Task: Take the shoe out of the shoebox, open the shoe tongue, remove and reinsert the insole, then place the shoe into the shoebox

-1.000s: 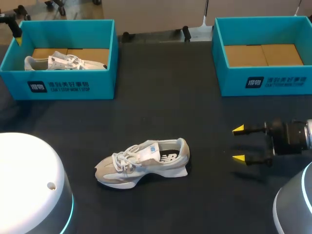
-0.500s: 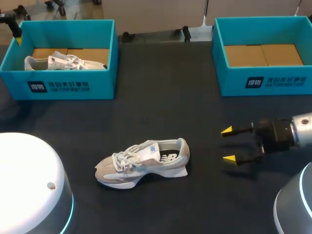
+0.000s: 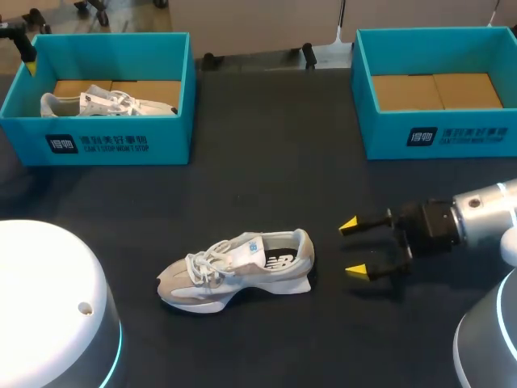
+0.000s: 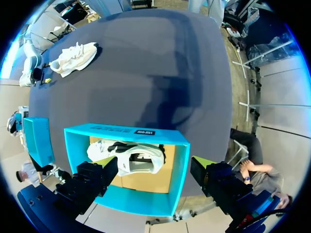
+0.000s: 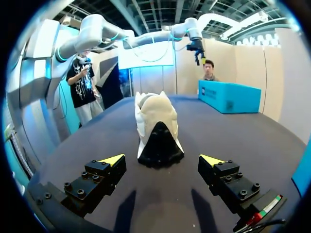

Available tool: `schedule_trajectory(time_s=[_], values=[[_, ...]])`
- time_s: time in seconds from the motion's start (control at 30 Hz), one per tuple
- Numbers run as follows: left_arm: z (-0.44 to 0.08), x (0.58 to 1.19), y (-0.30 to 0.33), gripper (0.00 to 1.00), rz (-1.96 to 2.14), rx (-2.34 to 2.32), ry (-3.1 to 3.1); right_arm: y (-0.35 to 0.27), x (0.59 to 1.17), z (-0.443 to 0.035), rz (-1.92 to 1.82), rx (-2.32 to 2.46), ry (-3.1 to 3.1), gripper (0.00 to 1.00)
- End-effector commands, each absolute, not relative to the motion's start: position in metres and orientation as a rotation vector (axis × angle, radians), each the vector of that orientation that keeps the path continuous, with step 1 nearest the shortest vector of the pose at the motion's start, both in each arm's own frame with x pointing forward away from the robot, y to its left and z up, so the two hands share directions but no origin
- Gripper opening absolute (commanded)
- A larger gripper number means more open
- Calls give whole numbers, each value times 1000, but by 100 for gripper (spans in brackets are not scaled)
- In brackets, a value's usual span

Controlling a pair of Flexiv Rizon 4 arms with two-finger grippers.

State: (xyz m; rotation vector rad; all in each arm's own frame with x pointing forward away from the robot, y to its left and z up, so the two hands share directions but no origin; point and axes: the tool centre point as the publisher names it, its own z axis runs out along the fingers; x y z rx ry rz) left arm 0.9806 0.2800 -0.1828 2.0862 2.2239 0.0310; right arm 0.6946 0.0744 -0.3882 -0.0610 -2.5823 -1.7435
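The shoe (image 3: 234, 271) stands on its sole on the table (image 3: 266, 162), heel toward the right gripper (image 3: 353, 247), whose jaws gape just short of it. Well apart from the shoe, the left gripper (image 4: 153, 164) hangs spread over a box (image 4: 126, 130).

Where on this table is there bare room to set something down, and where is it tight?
Bare table runs wide between the left shoebox and the right shoebox, down to the shoe. The right shoebox is empty too. Tight: the gap between the shoe's heel and the open right pincer; the left shoebox holds a second shoe.
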Motion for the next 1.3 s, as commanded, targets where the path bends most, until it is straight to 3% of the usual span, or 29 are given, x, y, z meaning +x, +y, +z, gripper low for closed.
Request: schedule_trajectory(time_s=[0.03,1.3], values=[[-183,980,280,100,35,2087,2223,82,696,-389,-1736,-67,-2591,100],[-183,980,280,100,35,2087,2223,150,691,-400,-1784,93,-2523,100]])
